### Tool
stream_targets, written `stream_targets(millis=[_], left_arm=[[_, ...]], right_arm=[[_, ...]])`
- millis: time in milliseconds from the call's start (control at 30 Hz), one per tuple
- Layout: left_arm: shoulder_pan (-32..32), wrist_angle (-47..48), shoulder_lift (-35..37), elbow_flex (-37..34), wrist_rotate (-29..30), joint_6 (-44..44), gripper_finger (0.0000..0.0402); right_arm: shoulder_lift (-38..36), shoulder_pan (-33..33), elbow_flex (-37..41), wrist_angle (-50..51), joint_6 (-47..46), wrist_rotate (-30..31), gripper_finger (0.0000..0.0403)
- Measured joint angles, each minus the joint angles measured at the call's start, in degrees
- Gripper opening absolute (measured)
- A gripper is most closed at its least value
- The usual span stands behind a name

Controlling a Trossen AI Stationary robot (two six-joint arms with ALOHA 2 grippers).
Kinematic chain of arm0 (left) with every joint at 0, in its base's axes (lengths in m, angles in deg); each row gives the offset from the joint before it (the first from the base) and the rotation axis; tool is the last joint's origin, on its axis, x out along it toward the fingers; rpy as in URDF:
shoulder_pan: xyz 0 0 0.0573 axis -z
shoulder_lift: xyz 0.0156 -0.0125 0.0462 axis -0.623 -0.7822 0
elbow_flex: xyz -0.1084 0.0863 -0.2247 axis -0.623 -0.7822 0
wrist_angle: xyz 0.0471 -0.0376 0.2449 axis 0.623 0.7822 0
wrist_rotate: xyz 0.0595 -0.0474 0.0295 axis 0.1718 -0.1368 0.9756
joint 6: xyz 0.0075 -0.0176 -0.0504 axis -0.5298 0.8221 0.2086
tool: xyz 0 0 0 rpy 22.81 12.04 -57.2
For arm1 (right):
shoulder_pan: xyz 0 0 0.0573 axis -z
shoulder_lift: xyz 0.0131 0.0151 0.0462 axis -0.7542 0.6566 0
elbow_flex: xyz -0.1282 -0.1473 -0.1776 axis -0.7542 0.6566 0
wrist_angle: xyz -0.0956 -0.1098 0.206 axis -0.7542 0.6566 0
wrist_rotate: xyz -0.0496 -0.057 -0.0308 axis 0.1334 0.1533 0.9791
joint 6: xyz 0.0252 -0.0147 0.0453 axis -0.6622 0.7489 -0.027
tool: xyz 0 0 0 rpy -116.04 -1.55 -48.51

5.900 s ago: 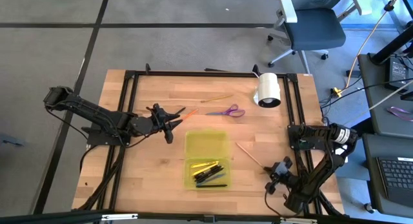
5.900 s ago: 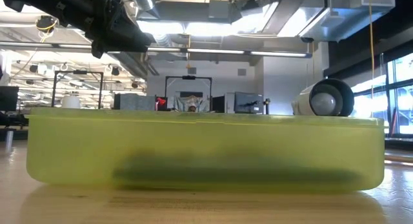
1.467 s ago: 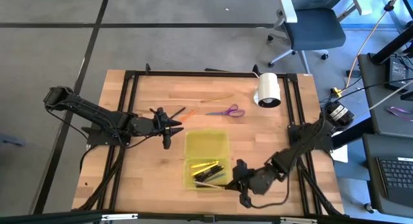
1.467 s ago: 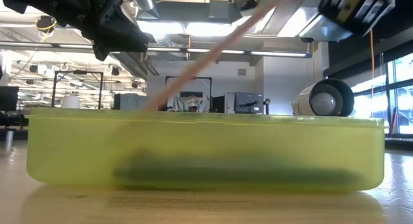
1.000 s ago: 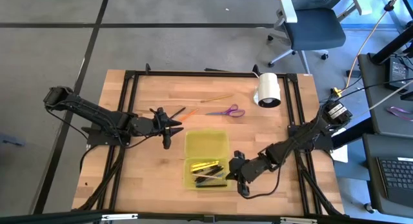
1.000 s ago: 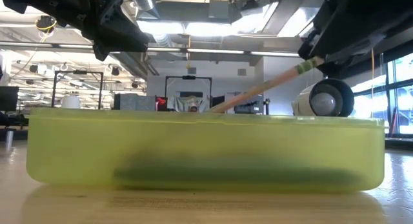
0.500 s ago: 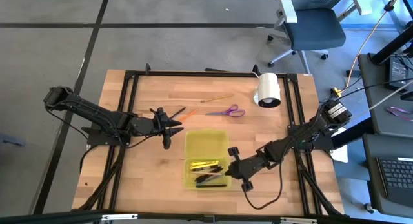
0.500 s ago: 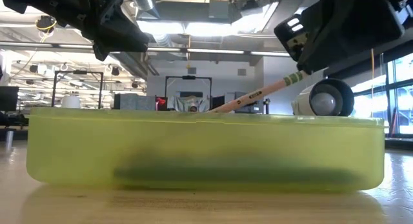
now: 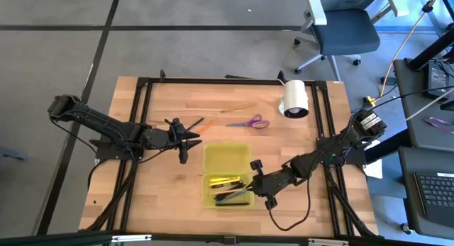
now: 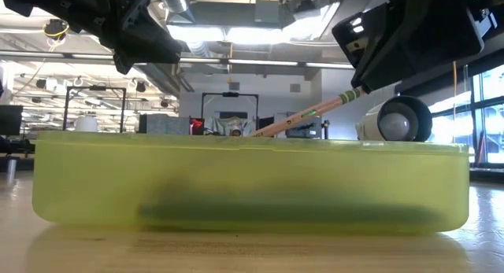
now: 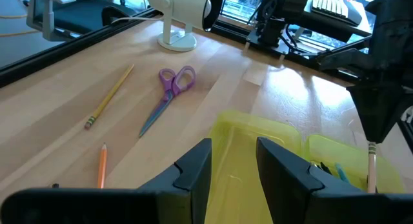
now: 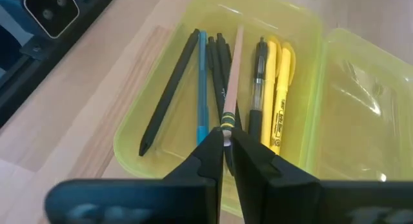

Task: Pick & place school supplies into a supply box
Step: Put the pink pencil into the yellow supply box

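The supply box (image 9: pixel 228 176) lies open, and its near half already holds a handful of pens and highlighters (image 12: pixel 258 88), black, blue and yellow, lying side by side. Over that half, the right gripper (image 12: pixel 224 146) is pinched tight on the end of a wood-coloured pencil (image 12: pixel 232 69), whose free end slants down among the pens, so this item seems about to be let go. The far half of the box holds nothing visible. Beyond the box, the left gripper (image 11: pixel 232 169) hovers with its fingers parted and nothing between them. Farther still, an orange pencil (image 11: pixel 102 164), the purple-handled scissors (image 11: pixel 169 95) and a yellow pencil (image 11: pixel 111 95) lie on the table (image 9: pixel 170 175), so at least three supplies appear left to collect.
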Motion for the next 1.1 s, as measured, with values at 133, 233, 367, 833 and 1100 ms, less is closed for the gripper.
stream_targets(millis=[133, 233, 367, 833, 1100], left_arm=[[0.00, 0.00, -0.02, 0.00, 0.01, 0.00, 0.0116], [0.00, 0.00, -0.01, 0.00, 0.03, 0.00, 0.0116], [0.00, 0.00, 0.00, 0.00, 0.03, 0.00, 0.0116], [0.00, 0.00, 0.00, 0.00, 0.03, 0.00, 0.0116], [0.00, 0.00, -0.01, 0.00, 0.03, 0.01, 0.0116]], right_arm=[[0.05, 0.00, 0.00, 0.52, 0.04, 0.00, 0.0036], [1.51, 0.07, -0.09, 0.61, 0.04, 0.66, 0.0036], [4.36, 0.17, -0.09, 0.43, -0.12, 1.46, 0.0036], [6.69, 1.68, -0.07, -0.67, -0.15, 2.60, 0.0036], [6.67, 1.66, -0.07, -1.41, -0.35, 1.99, 0.0050]])
